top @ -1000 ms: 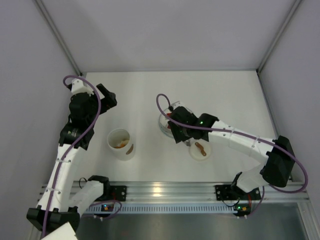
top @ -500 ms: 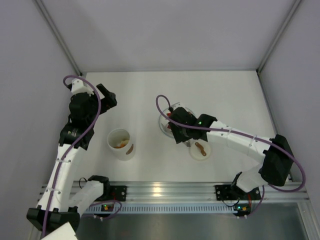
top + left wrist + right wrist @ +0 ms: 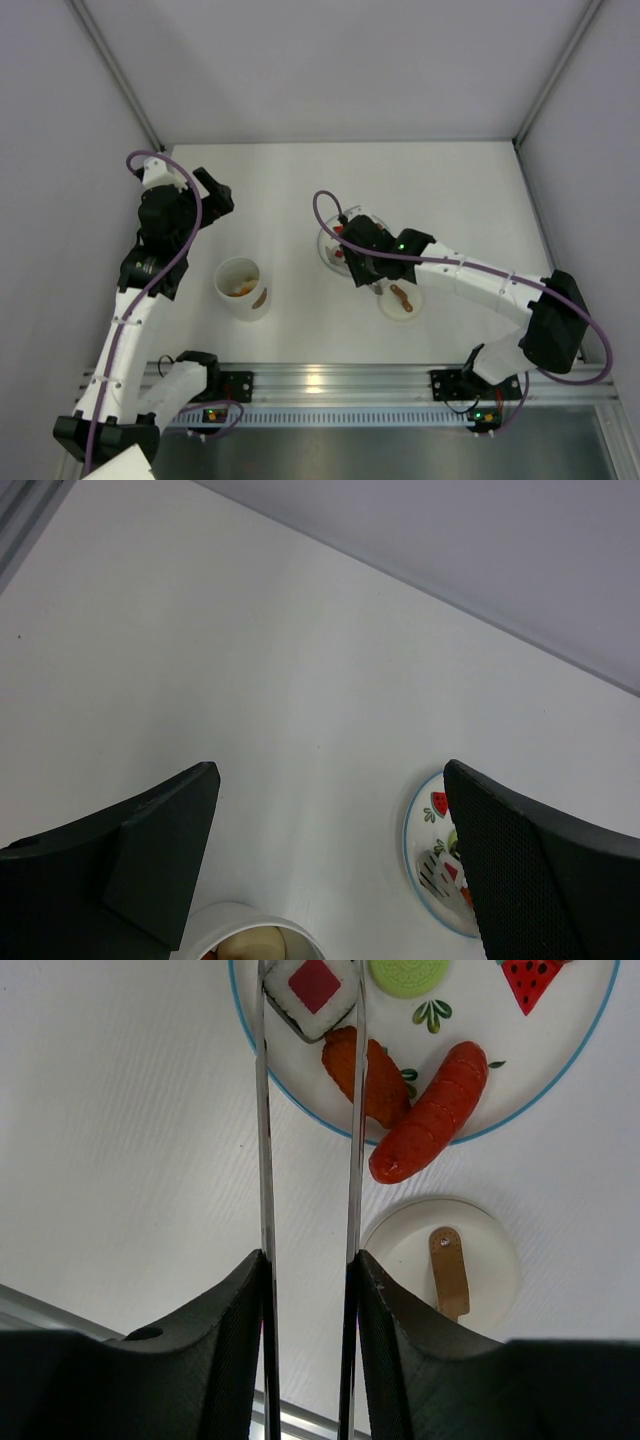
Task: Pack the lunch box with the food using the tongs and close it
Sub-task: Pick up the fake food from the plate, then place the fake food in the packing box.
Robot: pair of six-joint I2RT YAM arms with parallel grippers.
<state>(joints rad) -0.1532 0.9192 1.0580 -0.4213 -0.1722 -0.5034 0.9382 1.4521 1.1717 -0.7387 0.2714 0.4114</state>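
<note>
Top view: white table, walls on the left, back and right, metal rail along the near edge. Far half of the table is free room. One lunch box near-left, open, food in pale and orange inside. One plate mid-table, mostly under the right arm's wrist. One lid just near-right of the plate, well apart from the box. Left arm is folded up along the left wall, left claw beyond the box, clear of it. Right arm is stretched low from its base leftward to the plate.

Left wrist view: claw spread wide, nothing in it, bare table below. Box rim at the bottom edge, plate edge at right.

Right wrist view: right claw clamped on one pair of tongs, blades pointing down onto the plate. Tips flank a white square piece with a red centre; squeezing or not, can't tell. Three pieces in all: that one, an orange piece, a red sausage with one end over the rim. Green disc: piece or print, can't tell.
</note>
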